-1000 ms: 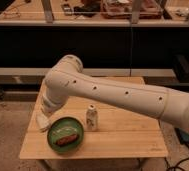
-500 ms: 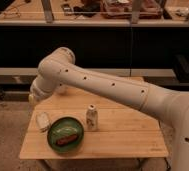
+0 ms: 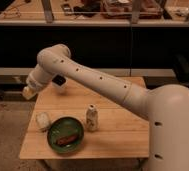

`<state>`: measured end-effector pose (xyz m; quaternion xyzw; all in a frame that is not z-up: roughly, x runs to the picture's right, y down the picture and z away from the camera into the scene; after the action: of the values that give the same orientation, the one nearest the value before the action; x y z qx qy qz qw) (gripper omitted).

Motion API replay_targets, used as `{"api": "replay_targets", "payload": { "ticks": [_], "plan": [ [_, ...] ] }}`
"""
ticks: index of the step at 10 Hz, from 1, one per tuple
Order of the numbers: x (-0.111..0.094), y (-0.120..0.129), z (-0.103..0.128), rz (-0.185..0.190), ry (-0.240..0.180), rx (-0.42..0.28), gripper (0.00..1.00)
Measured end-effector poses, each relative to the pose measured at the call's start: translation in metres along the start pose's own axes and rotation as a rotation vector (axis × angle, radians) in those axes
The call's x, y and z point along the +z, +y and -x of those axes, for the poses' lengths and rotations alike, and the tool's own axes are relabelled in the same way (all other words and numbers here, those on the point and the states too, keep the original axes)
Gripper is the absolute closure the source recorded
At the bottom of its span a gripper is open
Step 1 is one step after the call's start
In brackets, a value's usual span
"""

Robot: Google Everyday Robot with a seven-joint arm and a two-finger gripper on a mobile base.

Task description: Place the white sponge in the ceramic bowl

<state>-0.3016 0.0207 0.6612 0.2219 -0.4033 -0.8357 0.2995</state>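
- We are noting the arm pulling away. A second ago its lower end was hanging high over the left-front corner of the counter (image 3: 119, 131), well above the white sponge (image 3: 42, 120). Now the end effector (image 3: 26, 93) is riding at about the same height, out by the counter's left edge.
- The white sponge is sitting where it sat before, flat on the counter just left of the ceramic bowl (image 3: 52, 131), close to its rim; we cannot tell if the two are touching.
- We are reading this as no pick made so far. The sponge is not in the bowl, and the arm is either backing off or lining up afresh.
- We cannot tell whether the end effector is open or closed. Nothing shows hanging from it.
- The bowl is already holding a reddish-brown strip (image 3: 66, 139). A white patterned bottle (image 3: 91, 118) is standing upright just right of the bowl, and a black-topped white object (image 3: 58, 82) is sitting toward the back left.
- Relative to the end effector, the sponge is lying below it and nearer the camera, a little to the right, well apart.
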Motion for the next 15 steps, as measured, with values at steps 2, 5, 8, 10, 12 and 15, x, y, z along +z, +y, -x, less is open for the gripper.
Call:
{"api": "replay_targets", "payload": {
  "ticks": [2, 5, 8, 10, 12, 15],
  "plan": [
    [0.032, 0.005, 0.004, 0.019, -0.109, -0.042, 0.84],
    [0.069, 0.016, 0.014, 0.058, -0.243, -0.015, 0.86],
    [0.100, 0.022, 0.028, 0.108, -0.326, 0.094, 0.56],
    [0.107, 0.033, 0.042, 0.167, -0.361, 0.198, 0.37],
    [0.108, 0.044, 0.059, 0.248, -0.389, 0.299, 0.30],
    [0.122, 0.042, 0.076, 0.301, -0.410, 0.341, 0.30]
  ]
}}
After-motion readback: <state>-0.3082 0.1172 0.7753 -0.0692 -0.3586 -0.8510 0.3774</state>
